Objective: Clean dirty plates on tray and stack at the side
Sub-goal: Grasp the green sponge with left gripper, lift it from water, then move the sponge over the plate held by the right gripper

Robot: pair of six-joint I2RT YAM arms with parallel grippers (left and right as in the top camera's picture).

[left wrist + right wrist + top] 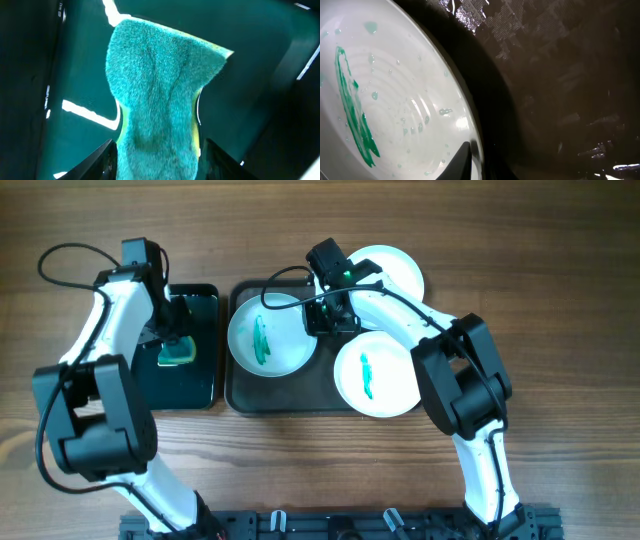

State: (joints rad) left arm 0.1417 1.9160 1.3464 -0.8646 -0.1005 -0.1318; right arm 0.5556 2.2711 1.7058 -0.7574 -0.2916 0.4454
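Observation:
Three white plates, two with teal smears, show in the overhead view. The left plate (270,335) lies on the dark tray (240,395). A second plate (375,375) lies at the tray's right front, and a third plate (395,270) at the back right is partly hidden by my right arm. My right gripper (322,318) is at the left plate's right rim. In the right wrist view one finger lies inside that plate's (395,100) rim, and the gripper (477,150) looks shut on it. My left gripper (176,340) is closing on the green-yellow sponge (160,75).
A smaller black tray (205,375) stands left of the big tray and holds the sponge (178,355). Wooden table surrounds both trays. The right arm's cable loops above the left plate.

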